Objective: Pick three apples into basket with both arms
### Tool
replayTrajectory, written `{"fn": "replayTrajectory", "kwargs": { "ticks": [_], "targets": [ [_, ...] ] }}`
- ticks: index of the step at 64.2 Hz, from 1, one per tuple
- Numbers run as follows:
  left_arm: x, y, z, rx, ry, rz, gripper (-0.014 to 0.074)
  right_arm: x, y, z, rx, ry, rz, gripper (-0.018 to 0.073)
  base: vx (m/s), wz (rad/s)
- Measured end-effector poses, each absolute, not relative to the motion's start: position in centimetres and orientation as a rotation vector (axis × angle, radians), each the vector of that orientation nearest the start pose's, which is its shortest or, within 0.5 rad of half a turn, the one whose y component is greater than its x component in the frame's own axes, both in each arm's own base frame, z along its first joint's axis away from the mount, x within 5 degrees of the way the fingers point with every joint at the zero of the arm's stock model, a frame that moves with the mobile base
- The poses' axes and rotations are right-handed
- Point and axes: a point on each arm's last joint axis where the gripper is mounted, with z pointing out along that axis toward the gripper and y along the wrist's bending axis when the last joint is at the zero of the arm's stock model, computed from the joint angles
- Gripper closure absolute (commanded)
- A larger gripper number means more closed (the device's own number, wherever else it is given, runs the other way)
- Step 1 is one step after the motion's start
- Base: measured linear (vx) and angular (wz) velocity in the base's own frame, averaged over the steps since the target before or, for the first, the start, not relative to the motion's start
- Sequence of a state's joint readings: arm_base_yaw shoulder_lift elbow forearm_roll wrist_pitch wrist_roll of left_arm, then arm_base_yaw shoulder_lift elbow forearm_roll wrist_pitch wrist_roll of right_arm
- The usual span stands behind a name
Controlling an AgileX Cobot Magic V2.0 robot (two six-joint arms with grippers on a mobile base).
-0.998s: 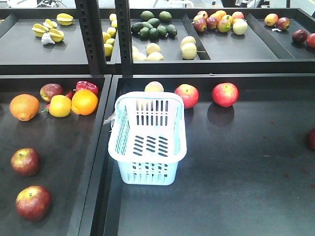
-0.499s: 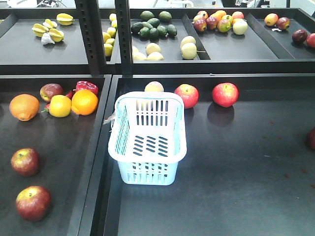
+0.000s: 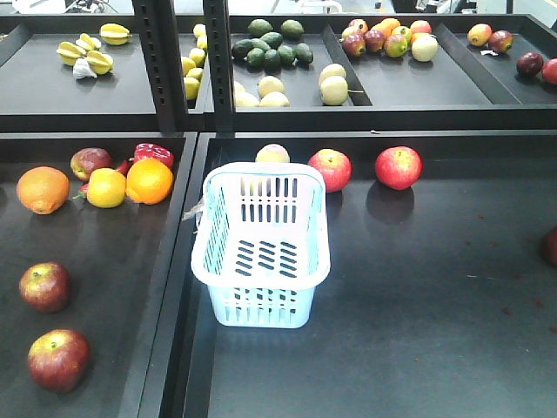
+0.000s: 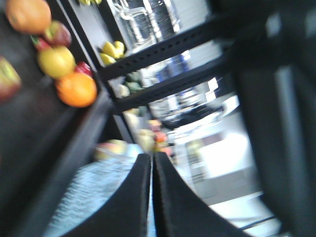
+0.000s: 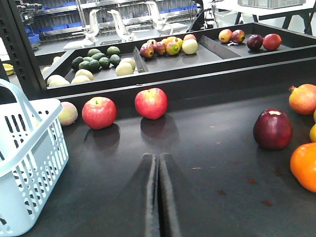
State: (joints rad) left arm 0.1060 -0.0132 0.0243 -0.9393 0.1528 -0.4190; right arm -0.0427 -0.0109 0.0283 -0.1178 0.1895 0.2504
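The pale blue basket (image 3: 261,306) stands empty at the left of the right tray. Two dark red streaked apples (image 3: 45,286) (image 3: 58,359) lie at the front of the left tray, and a third (image 3: 90,161) lies behind among the oranges. Two brighter red apples (image 3: 330,169) (image 3: 398,167) lie behind the basket, and they also show in the right wrist view (image 5: 99,112) (image 5: 151,103). My right gripper (image 5: 158,157) is shut and empty, low over the tray, right of the basket (image 5: 34,168). My left gripper (image 4: 152,158) is shut and empty in a blurred view, short of the basket (image 4: 89,192).
Oranges (image 3: 149,180) (image 3: 43,189) and a yellow fruit (image 3: 106,187) lie at the back of the left tray. A dark red apple (image 5: 272,129) and an orange (image 5: 303,165) lie to the right of my right gripper. Black shelf posts (image 3: 161,65) and upper fruit trays stand behind.
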Motion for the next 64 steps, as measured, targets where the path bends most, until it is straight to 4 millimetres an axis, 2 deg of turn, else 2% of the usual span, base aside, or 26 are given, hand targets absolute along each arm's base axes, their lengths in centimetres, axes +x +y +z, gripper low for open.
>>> {"fn": "replayTrajectory", "kwargs": {
  "ticks": [9, 14, 19, 29, 37, 45, 52, 57, 64],
  "targets": [
    [5.7, -0.8, 20.1, -1.239, 1.175, -1.326, 0.0603, 5.6, -0.4, 18.7, 0.166, 1.681, 0.050, 0.0561, 0.00, 0.00],
    [5.5, -1.0, 21.4, -1.199, 1.154, -1.369, 0.0603, 5.6, -0.4, 18.7, 0.166, 1.681, 0.050, 0.0561, 0.00, 0.00],
    [4.8, -1.1, 24.6, -1.039, 1.127, -1.341, 0.0603, 5.6, -0.4, 18.7, 0.166, 1.681, 0.050, 0.0561, 0.00, 0.00],
    [2.5, -1.6, 31.3, -0.648, 1.083, -1.133, 0.0603, 5.6, -0.4, 18.7, 0.166, 1.681, 0.050, 0.0561, 0.00, 0.00],
    [2.5, -2.7, 35.2, -0.360, 1.164, -0.972, 0.0603, 5.6, -0.4, 18.7, 0.166, 1.681, 0.050, 0.0561, 0.00, 0.00],
    [4.5, -3.9, 37.7, -0.124, 1.286, -0.896, 0.0594, 5.6, -0.4, 18.7, 0.166, 1.681, 0.050, 0.0561, 0.00, 0.00],
    [7.5, -4.5, 39.0, 0.065, 1.396, -0.805, 0.0538, 5.6, -0.4, 18.7, 0.166, 1.681, 0.050, 0.0561, 0.00, 0.00],
    [9.6, -4.7, 39.8, 0.187, 1.453, -0.740, 0.0459, 5.6, -0.4, 18.7, 0.166, 1.681, 0.050, 0.0561, 0.00, 0.00],
    [13.2, -4.7, 40.2, 0.300, 1.542, -0.674, 0.0294, 5.6, -0.4, 18.7, 0.166, 1.681, 0.050, 0.0561, 0.00, 0.00]
  ]
}}
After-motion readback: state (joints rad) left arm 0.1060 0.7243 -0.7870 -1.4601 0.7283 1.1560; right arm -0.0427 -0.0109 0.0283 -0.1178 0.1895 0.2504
